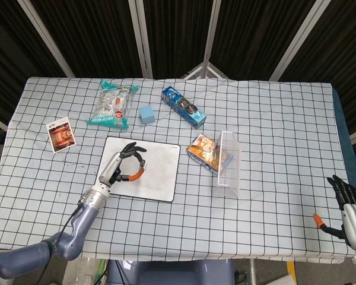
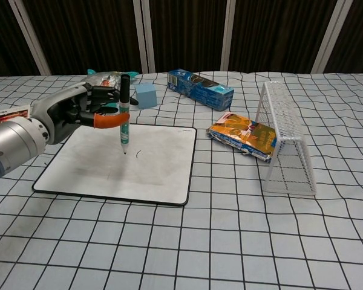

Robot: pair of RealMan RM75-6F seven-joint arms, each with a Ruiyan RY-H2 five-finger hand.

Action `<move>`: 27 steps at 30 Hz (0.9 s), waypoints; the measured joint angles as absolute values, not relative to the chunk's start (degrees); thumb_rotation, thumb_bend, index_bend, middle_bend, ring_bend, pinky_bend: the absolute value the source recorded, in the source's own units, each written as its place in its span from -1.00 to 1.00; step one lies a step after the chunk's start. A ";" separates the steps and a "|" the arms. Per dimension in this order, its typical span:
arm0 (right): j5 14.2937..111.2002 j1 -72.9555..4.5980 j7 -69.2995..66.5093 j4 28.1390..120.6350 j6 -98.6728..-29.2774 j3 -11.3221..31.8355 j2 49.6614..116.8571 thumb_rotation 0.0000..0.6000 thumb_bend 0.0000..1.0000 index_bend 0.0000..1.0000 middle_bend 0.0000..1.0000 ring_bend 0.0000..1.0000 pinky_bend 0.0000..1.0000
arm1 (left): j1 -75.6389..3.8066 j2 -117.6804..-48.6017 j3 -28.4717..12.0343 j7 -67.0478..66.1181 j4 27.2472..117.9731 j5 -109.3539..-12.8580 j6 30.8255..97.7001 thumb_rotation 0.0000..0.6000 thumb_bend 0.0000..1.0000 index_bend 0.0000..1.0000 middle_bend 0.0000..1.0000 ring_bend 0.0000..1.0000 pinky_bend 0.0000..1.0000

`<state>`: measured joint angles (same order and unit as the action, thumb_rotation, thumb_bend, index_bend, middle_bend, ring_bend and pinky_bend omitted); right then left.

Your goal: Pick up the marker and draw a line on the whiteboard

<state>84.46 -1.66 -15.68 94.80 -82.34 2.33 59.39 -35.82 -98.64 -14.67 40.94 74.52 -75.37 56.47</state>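
Observation:
The whiteboard point(image 2: 151, 175) lies flat left of the table's centre, also seen from above as the whiteboard point(image 1: 160, 178). My left hand point(image 2: 78, 112) grips a green-barrelled marker point(image 2: 124, 115) with a black cap end, held upright. Its tip points down at the board's upper middle, touching or just above it; I cannot tell which. A short dark mark point(image 2: 139, 152) sits just right of the tip. From the head view the left hand point(image 1: 123, 163) hovers over the board's left part. My right hand point(image 1: 347, 205) hangs at the table's near right corner, fingers spread, holding nothing.
A clear wire basket point(image 2: 284, 142) stands right of the board, with an orange snack packet point(image 2: 242, 134) against it. Behind the board lie a blue box point(image 1: 184, 105), a blue cube point(image 1: 146, 114) and a teal packet point(image 1: 113, 104). A red card point(image 1: 61, 135) lies far left.

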 measured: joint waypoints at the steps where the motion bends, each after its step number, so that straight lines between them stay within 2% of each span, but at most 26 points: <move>1: 84.45 -1.66 -15.69 94.75 -82.30 2.32 59.40 1.00 -0.40 -1.00 -1.00 -1.00 -1.00 | -36.05 -98.72 -14.97 40.90 74.11 -75.14 56.29 1.00 0.17 0.55 -0.50 -0.90 -0.83; 16: 83.84 -2.09 -16.34 94.55 -81.33 2.56 59.25 1.00 -0.40 -1.00 -1.00 -1.00 -1.00 | -41.64 -104.02 -17.61 39.93 64.24 -73.16 51.53 1.00 0.17 0.55 -0.49 -0.90 -0.83; 27: 83.82 -2.05 -16.96 94.71 -81.24 2.52 58.95 1.00 -0.40 -1.00 -1.00 -1.00 -1.00 | -43.45 -106.53 -18.03 40.17 61.00 -73.17 50.57 1.00 0.17 0.56 -0.49 -0.90 -0.83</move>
